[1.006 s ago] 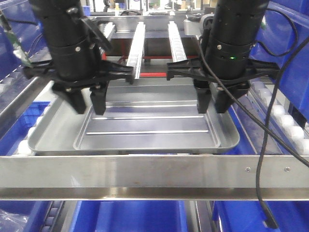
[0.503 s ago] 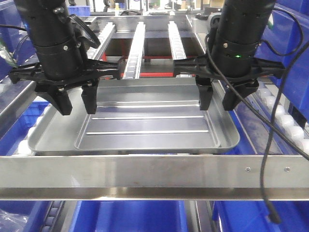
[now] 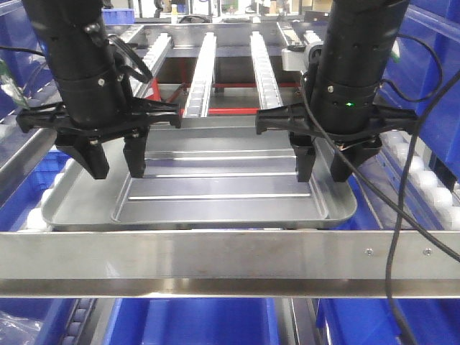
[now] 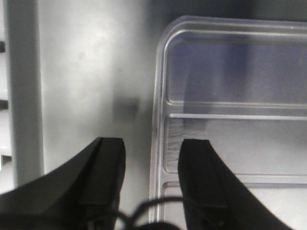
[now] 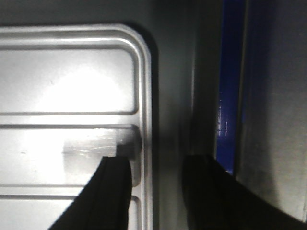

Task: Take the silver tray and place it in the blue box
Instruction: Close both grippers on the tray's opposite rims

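The silver tray (image 3: 223,190), with two ridge lines on its floor, lies inside a wider smooth silver tray (image 3: 72,205) on the roller rack. My left gripper (image 3: 115,169) is open over the tray's left rim. In the left wrist view that rim runs between the fingers of the gripper (image 4: 151,163), with the tray (image 4: 230,143) to the right. My right gripper (image 3: 322,171) is open over the right rim. In the right wrist view the gripper (image 5: 156,182) straddles the rim of the tray (image 5: 67,91). A blue box (image 3: 208,320) shows below the front rail.
A metal front rail (image 3: 230,262) crosses just ahead of the trays. Roller tracks (image 3: 205,68) run back behind them. Blue bins (image 3: 431,65) stand at both sides. A black cable (image 3: 392,259) hangs from the right arm. A blue wall (image 5: 225,96) lies right of the right gripper.
Both grippers moved outward, the left one leftward and the right one rightward, then came down over the ridged tray's end rims. The trays have not moved.
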Action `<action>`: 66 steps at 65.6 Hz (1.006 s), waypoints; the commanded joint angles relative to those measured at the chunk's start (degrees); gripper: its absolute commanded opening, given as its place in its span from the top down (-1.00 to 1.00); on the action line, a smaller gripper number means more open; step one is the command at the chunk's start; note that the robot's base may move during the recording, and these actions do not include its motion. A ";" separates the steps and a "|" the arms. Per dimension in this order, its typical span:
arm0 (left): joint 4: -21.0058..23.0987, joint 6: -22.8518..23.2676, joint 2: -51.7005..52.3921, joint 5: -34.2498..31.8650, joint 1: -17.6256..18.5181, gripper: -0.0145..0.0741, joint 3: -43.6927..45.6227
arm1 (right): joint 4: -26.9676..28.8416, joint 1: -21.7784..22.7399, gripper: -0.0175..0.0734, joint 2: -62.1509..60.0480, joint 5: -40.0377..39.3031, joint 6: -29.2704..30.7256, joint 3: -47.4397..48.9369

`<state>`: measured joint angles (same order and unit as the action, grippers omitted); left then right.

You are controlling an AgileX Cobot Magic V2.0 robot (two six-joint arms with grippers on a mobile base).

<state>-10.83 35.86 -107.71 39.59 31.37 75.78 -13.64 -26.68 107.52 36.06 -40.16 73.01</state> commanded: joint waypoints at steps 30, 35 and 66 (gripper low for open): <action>0.80 -0.11 0.70 -1.57 0.04 0.20 1.58 | -0.16 0.37 0.01 -1.83 -1.93 3.44 1.82; 0.80 -0.11 0.70 -1.57 0.04 0.20 1.58 | 0.04 0.37 0.00 -1.15 -1.89 3.59 1.82; 0.80 -1.03 0.70 -1.57 0.04 0.20 1.58 | 1.74 0.65 0.00 0.97 0.47 5.13 3.53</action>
<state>-9.90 34.81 -109.88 39.42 31.37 75.87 -11.75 -26.59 110.36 37.12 -35.64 74.87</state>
